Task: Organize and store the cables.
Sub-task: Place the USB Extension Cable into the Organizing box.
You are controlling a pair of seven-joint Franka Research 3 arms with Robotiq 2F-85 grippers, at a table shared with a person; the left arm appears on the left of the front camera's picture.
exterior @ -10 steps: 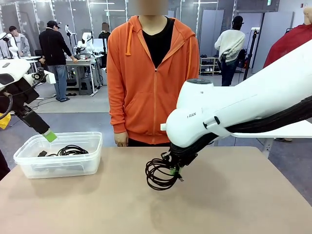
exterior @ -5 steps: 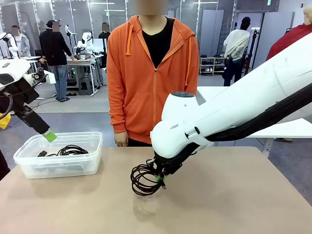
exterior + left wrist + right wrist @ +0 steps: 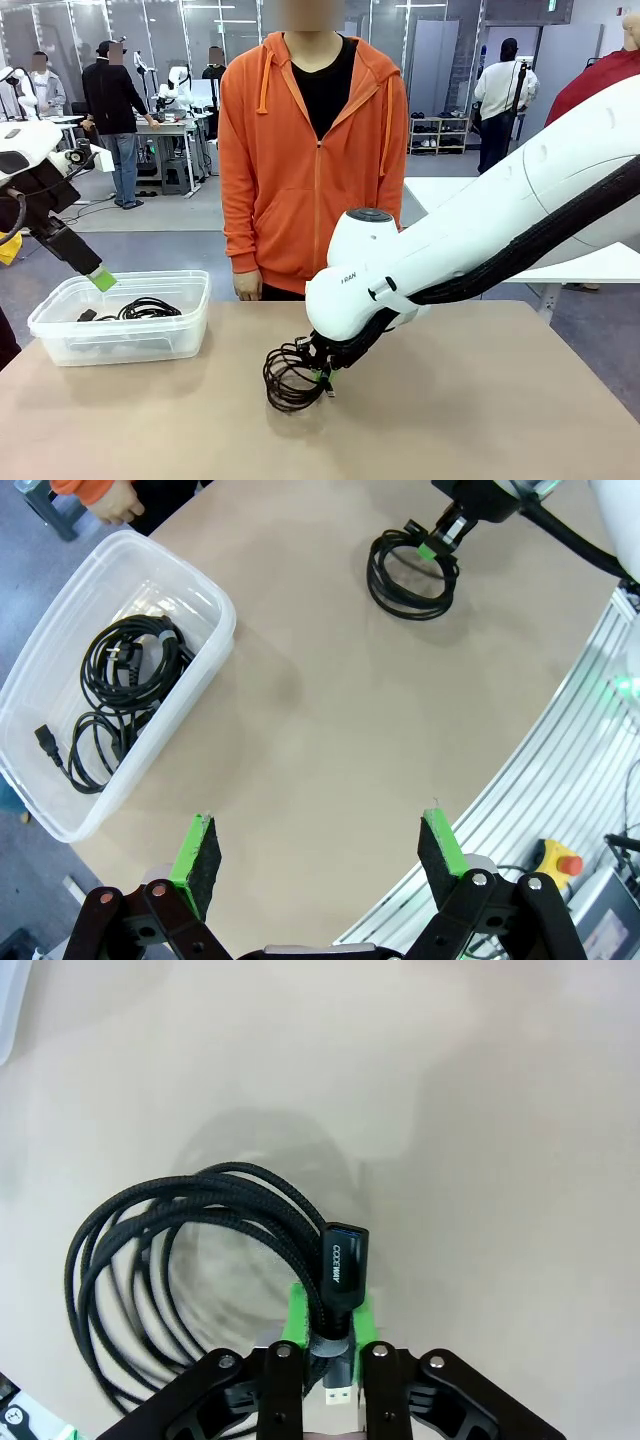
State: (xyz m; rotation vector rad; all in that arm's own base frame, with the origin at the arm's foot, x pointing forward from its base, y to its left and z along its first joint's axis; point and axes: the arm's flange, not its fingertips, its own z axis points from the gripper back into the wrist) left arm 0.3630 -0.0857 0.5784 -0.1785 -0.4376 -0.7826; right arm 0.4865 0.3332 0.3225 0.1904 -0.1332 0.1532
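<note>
The white right arm is reaching across the middle of the table, its black two-finger right gripper (image 3: 322,376) pointing down with the green pads close together. The white left arm is hanging raised at the left side, its black left gripper (image 3: 320,850) spreading its green-padded fingers (image 3: 196,852) wide.

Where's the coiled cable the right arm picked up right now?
In the front view, the coiled cable rests at the right gripper on the table, mid-table, well right of the clear bin, in front of the person.
</note>
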